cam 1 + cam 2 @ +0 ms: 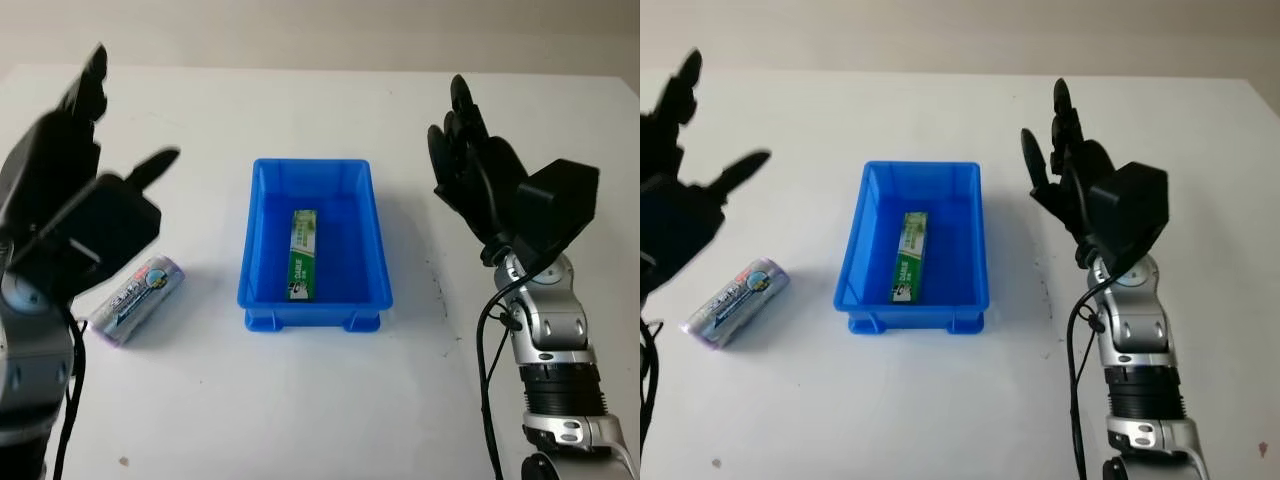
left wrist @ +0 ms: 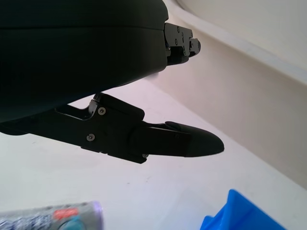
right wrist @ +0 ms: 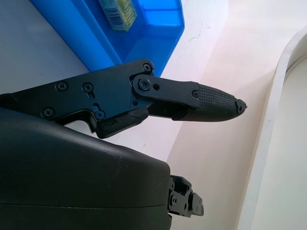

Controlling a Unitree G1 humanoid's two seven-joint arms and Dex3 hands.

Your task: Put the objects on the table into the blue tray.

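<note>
The blue tray (image 1: 265,240) sits mid-table on the white table (image 1: 320,400) with a green toothpaste box (image 1: 303,256) lying lengthwise inside it. A silvery purple-capped packet (image 1: 138,299) (lying on its side) rests left of the tray, well apart from it. The left hand (image 1: 85,205) hovers above that packet, open and holding nothing. The right hand (image 1: 1070,180) is raised right of the tray, also open and empty.
</note>
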